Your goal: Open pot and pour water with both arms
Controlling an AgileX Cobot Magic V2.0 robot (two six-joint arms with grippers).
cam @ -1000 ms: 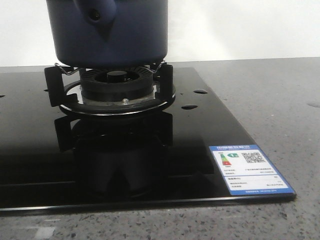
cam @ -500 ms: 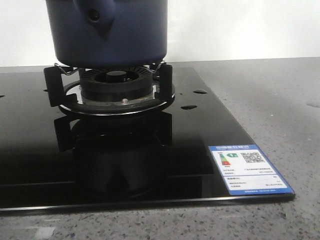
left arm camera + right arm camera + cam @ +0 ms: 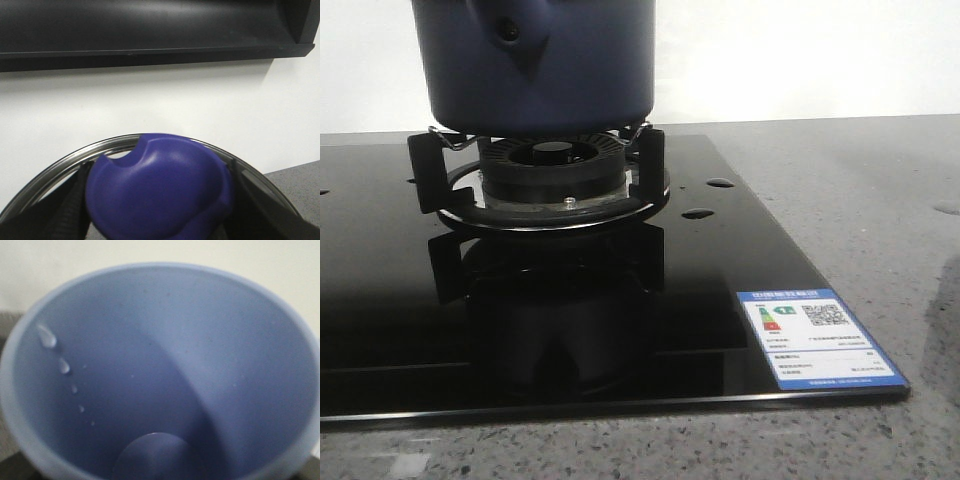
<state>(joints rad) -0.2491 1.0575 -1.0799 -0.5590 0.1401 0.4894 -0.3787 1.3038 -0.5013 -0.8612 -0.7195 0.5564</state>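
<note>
On the burner stand (image 3: 545, 190) at the back left of the black glass hob (image 3: 720, 300) sits the pot (image 3: 535, 65) — I compare it with the front views of the last second and find almost no shift, only a slight settling of the stand and pot leftward. Through the left wrist view I see a blue knob (image 3: 160, 187) over a steel-rimmed disc, apparently the lid (image 3: 65, 162), with the left gripper's dark fingers (image 3: 75, 195) flanking the knob; whether they pinch it I cannot tell. The right wrist view is filled by a pale blue cup (image 3: 160, 375), droplets on its inner wall and no water visible; that gripper's dark fingertips show at the bottom corners. My judgement — the pouring looks done or nearly so, and a dark shape has just come in at the right edge of the front view.
</note>
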